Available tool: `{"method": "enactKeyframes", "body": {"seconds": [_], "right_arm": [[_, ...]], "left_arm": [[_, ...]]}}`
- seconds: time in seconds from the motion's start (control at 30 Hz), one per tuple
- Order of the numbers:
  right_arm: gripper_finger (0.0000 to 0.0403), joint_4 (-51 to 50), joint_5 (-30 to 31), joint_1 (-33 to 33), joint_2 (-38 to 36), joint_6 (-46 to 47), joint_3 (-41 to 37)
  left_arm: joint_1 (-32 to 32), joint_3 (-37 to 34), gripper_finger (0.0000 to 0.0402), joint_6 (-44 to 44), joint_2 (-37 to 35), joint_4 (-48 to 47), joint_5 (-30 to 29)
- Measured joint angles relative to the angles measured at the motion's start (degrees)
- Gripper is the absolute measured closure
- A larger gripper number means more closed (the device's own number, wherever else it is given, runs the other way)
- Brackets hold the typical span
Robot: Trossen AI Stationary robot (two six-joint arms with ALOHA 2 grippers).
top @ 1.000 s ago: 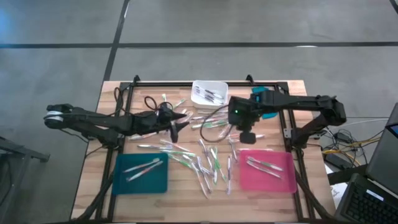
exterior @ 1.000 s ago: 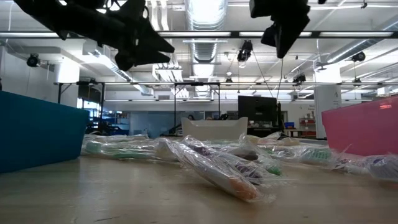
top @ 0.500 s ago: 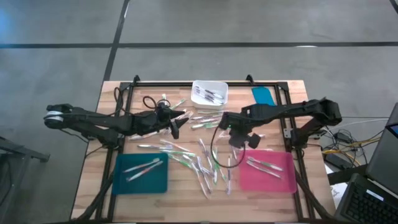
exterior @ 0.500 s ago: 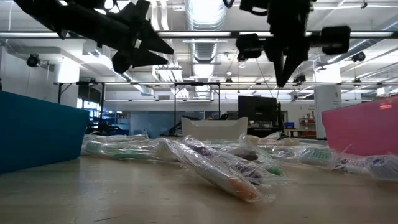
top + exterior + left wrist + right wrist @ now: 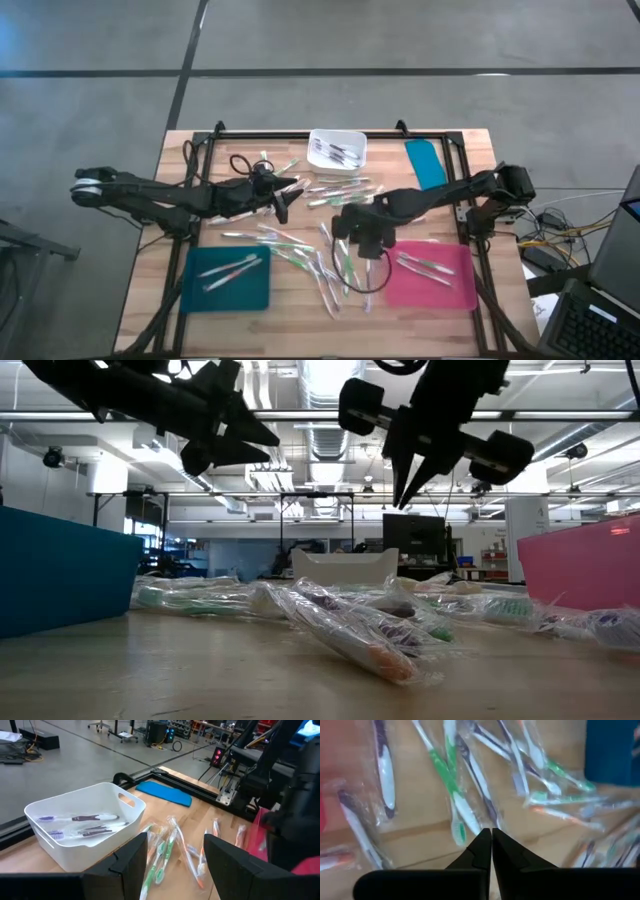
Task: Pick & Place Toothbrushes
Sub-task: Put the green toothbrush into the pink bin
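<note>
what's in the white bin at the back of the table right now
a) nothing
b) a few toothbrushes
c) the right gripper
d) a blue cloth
b: the white bin holds a few toothbrushes with purple accents, seen in the left wrist view and also from above.

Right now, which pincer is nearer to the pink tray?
The right. The right pincer hangs shut over the scattered toothbrushes, just beside the pink tray. The left pincer sits open farther off, across the table near the white bin.
</note>
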Motion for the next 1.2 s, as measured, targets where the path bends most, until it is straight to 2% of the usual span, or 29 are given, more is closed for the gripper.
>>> {"method": "enactKeyframes", "body": {"seconds": [0.2, 0.47, 0.7, 0.9, 1.2], "right_arm": [[0.0340, 1.1, 6.7, 3.2, 2.8, -1.3, 0.0], [0.0258, 3.4, 9.4, 5.0, 7.2, -1.9, 0.0], [0.0220, 3.4, 9.9, 5.5, 10.9, -3.3, 0.0], [0.0229, 4.1, 9.7, 5.5, 13.5, -2.9, 0.2], [0.0293, 4.1, 9.8, 5.5, 15.7, -1.0, 0.2]], "left_arm": [[0.0, 0.0, 0.0202, -0.3, 0.0, -0.1, 0.0], [0.0, -0.1, 0.0202, -0.4, 0.0, -0.7, 0.0], [0.0, -0.1, 0.0202, -0.4, 0.0, -1.0, 0.0], [0.0, -0.1, 0.0202, -0.4, 0.0, -1.6, 0.0], [0.0, -0.2, 0.0202, -0.4, 0.0, -1.8, 0.0]]}}
